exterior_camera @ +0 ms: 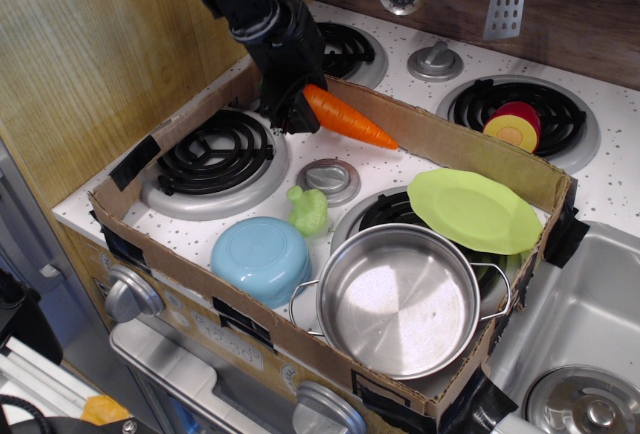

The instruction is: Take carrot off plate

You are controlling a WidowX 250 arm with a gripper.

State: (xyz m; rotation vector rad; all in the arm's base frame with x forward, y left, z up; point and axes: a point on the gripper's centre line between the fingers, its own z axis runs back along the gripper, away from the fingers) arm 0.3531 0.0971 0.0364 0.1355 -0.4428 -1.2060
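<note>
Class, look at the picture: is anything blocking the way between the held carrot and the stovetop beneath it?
Nothing visible does. The gripper holds the carrot by its stem end above bare speckled stovetop, away from the plate.

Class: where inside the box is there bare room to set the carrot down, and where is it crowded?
Bare: white strip below the carrot, between the knob and back wall. Crowded: front, with bowl, pot, plate.

the speckled white stovetop (620,179) carries a cardboard box (440,144), steel pot (398,299), blue bowl (260,257) and lime plate (474,210).
</note>
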